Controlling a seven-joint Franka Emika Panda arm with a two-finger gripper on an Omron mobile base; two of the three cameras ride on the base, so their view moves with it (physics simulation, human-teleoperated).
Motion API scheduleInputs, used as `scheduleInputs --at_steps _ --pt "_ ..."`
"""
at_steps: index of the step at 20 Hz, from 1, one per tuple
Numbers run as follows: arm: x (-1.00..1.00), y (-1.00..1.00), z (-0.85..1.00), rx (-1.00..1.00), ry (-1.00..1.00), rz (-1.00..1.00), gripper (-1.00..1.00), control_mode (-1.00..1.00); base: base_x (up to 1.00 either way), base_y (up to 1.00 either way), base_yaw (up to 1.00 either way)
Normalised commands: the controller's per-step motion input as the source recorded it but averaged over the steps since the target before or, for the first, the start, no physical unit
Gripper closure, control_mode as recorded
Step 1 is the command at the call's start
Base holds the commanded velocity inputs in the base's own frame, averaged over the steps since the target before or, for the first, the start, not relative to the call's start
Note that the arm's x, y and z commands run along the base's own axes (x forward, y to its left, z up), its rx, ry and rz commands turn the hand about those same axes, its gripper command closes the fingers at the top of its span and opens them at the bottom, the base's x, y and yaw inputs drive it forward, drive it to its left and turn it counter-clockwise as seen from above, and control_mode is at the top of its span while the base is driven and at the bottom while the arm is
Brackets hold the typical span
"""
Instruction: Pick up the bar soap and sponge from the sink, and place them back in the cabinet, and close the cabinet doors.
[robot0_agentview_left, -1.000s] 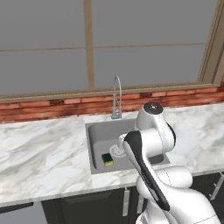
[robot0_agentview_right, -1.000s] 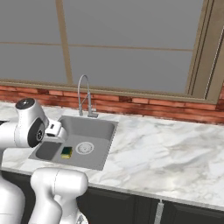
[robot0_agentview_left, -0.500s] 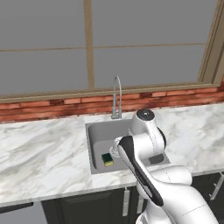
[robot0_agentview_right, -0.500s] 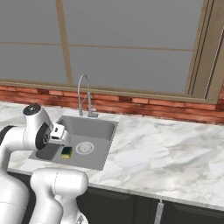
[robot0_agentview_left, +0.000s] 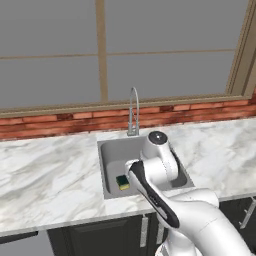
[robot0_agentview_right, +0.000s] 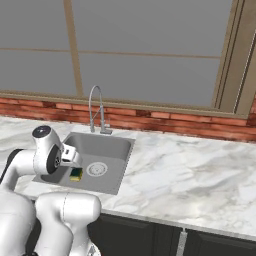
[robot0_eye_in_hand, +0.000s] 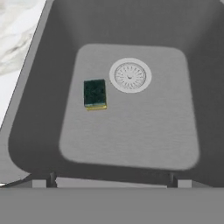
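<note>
The sponge (robot0_eye_in_hand: 95, 94) lies green face up on the floor of the grey sink (robot0_eye_in_hand: 131, 131), just left of the round drain (robot0_eye_in_hand: 130, 75). My gripper (robot0_eye_in_hand: 111, 179) hangs above the basin's near side, open wide, with nothing between its fingertips (robot0_eye_in_hand: 51, 178). From the base, the sponge (robot0_agentview_left: 122, 182) sits at the sink's (robot0_agentview_left: 107, 165) front left, beside my arm; in the right base view the sponge (robot0_agentview_right: 76, 174) lies just under my hand. The bar soap is out of view; the cabinet and the cabinet doors are below the counter.
A chrome faucet (robot0_agentview_left: 132, 112) stands at the back of the sink, below a brick ledge and a large window. White marble counter (robot0_agentview_right: 190, 175) runs to both sides. Dark lower cabinets (robot0_agentview_right: 150, 240) sit under the counter's front edge.
The arm has bent down and forward over the sink, bringing the hand lower toward the basin. The gripper has stayed open. The sponge has not moved.
</note>
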Motion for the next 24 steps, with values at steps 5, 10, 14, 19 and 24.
scheduleInputs --at_steps 5,10,14,19,24 --pt "0.28 0.10 -0.36 0.00 0.00 0.00 -1.00 -1.00 0.00 0.00 0.00" --pt "0.25 0.05 -0.30 0.00 0.00 0.00 -1.00 -1.00 0.00 0.00 0.00" --pt "0.22 0.01 -0.25 0.00 0.00 0.00 -1.00 -1.00 0.00 0.00 0.00" --pt "0.16 0.00 -0.23 0.00 0.00 0.00 -1.00 -1.00 0.00 0.00 0.00" --pt "0.16 0.01 -0.24 0.00 0.00 0.00 -1.00 -1.00 0.00 0.00 0.00"
